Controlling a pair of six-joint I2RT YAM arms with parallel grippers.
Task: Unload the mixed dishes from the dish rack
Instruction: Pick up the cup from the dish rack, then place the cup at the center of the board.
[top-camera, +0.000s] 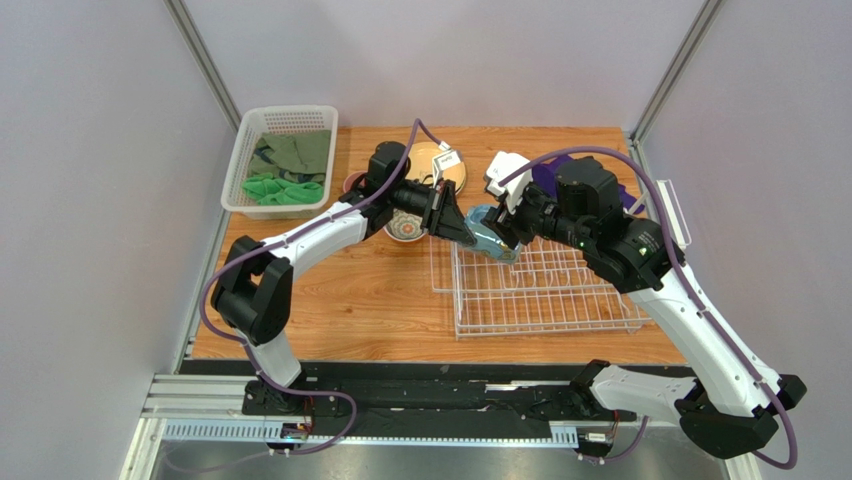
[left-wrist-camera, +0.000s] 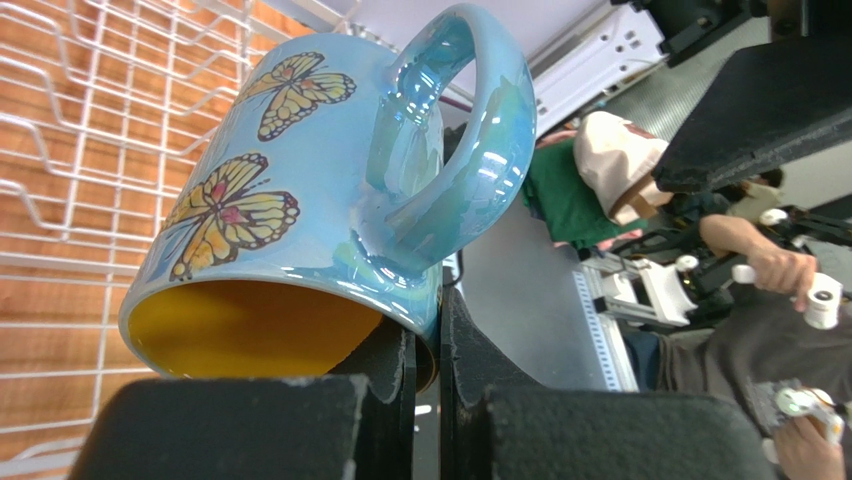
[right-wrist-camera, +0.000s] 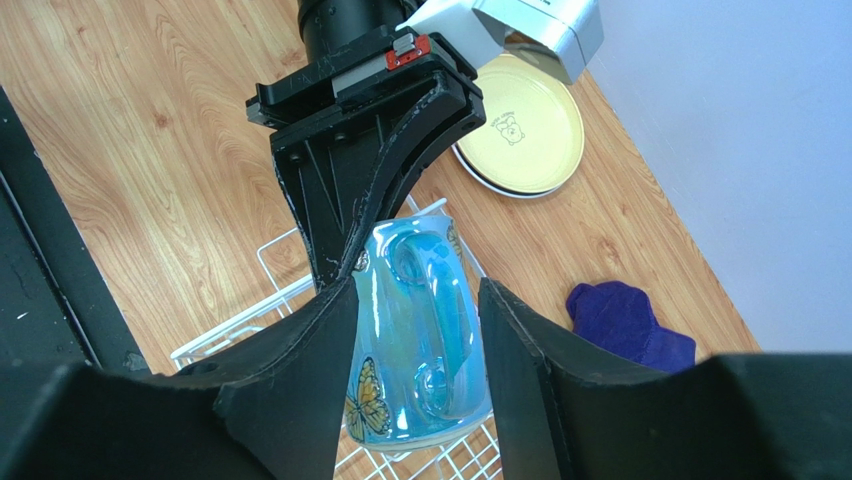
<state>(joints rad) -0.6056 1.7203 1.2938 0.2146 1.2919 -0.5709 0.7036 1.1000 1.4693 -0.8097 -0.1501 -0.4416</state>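
Mug (left-wrist-camera: 300, 200) sat rim-pinched in the left hand (left-wrist-camera: 428, 340), the right hand (right-wrist-camera: 415, 330) straddling its handle, squeezing or not I couldn't tell, dish rack (top-camera: 545, 328) beneath both, and the smart play was one hand releasing only once the other's hold felt firm.

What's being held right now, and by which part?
The left gripper pinches the blue mug by its rim, beside the handle. The right gripper straddles the mug's handle; whether it grips is unclear.
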